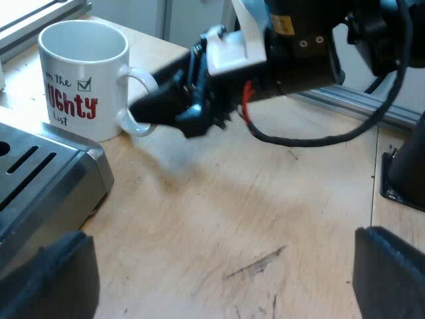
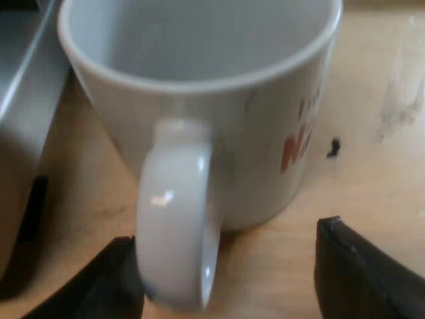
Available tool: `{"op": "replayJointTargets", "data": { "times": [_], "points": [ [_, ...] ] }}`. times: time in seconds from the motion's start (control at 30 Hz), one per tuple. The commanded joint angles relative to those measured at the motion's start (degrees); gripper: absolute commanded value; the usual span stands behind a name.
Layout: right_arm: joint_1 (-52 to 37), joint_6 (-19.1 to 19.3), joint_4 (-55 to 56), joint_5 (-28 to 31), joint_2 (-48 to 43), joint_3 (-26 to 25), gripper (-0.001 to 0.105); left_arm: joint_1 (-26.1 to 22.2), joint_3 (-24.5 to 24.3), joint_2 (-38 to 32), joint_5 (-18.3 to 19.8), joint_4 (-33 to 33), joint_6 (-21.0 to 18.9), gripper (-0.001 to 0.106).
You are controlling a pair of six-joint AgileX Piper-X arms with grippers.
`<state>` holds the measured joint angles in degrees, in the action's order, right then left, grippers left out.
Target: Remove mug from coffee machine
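Note:
A white mug [image 1: 83, 76] with red and black lettering stands upright on the wooden table, just beside the espresso machine's metal drip tray [image 1: 46, 173]. The tips of my right gripper [image 1: 149, 106] are at the mug's handle [image 1: 136, 126]. In the right wrist view the mug [image 2: 265, 133] is close up, its handle [image 2: 179, 212] facing me between the spread fingers of my right gripper [image 2: 229, 276], which is open; one finger [image 2: 106, 282] is right beside the handle. My left gripper [image 1: 229, 272] hangs open over bare table, holding nothing.
The machine's steel body [image 2: 20, 100] rises close beside the mug. An aluminium frame rail [image 1: 352, 100] runs along the table edge beyond the right arm. A black base [image 1: 408, 159] stands on the table near the rail. Bare wood [image 1: 219, 206] lies under my left gripper.

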<state>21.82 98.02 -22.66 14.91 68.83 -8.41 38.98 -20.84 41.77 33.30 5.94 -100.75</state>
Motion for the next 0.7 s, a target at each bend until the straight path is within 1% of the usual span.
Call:
{"op": "replayJointTargets", "data": {
  "times": [0.03, 0.07, 0.1, 0.2, 0.27, 0.37, 0.43, 0.47, 0.57, 0.6, 0.63, 0.67, 0.7],
  "points": [
    [-0.2, -0.5, 12.1, -2.8, -6.6, -0.4, 0.058, 0.2, -0.3, -0.3, -0.1, -1.1, -2.4, 0.08],
    [-0.2, -0.5, 13.3, -2.8, -7.4, -0.4, 0.058, 0.2, -0.3, -0.6, -0.1, -1.1, -3.4, 0.08],
    [-0.2, -0.5, 17.1, -2.8, -10.3, -0.4, 0.058, 0.2, -0.3, -1.7, -0.1, -1.1, -4.2, 0.08],
    [-0.2, -0.6, 27.5, -4.0, -18.5, -0.4, 0.058, 0.2, -0.3, -4.5, -0.3, -0.6, -4.2, 0.08],
    [-0.2, -0.5, 34.4, -5.1, -23.1, -1.3, 0.058, 0.2, -0.3, -6.7, -0.6, 0.0, -4.2, 0.08],
    [-0.2, -0.8, 44.2, -5.3, -28.9, -3.3, 0.058, 0.2, -0.3, -10.0, -0.9, 1.9, -4.4, 0.08],
    [-0.2, -1.6, 55.2, -5.3, -34.3, -6.8, 0.058, 0.2, -0.6, -13.0, -2.4, 5.5, -4.4, 0.08],
    [-0.2, -1.8, 56.6, -5.5, -35.3, -7.4, 0.058, 0.2, -0.7, -13.5, -2.8, 5.9, -4.4, 0.08],
    [-0.2, -2.2, 66.6, -7.2, -38.8, -12.2, 0.058, 0.2, -3.2, -16.2, -5.4, 14.8, -4.4, 0.08],
    [-0.2, -3.1, 68.7, -7.9, -39.5, -14.0, 0.058, 0.2, -4.3, -16.6, -6.8, 17.8, -4.4, 0.08],
    [-0.2, -4.1, 69.9, -9.0, -39.7, -15.7, 0.058, 0.2, -5.9, -16.8, -9.1, 21.4, -4.4, 0.08],
    [-0.2, -4.5, 70.9, -9.5, -39.7, -16.8, 0.058, 0.2, -6.4, -16.7, -10.2, 22.6, -4.4, 0.08],
    [-0.2, -5.0, 72.9, -10.4, -39.7, -18.9, 0.058, 0.2, -8.2, -16.7, -12.3, 25.9, -4.4, 0.08]
  ]
}}
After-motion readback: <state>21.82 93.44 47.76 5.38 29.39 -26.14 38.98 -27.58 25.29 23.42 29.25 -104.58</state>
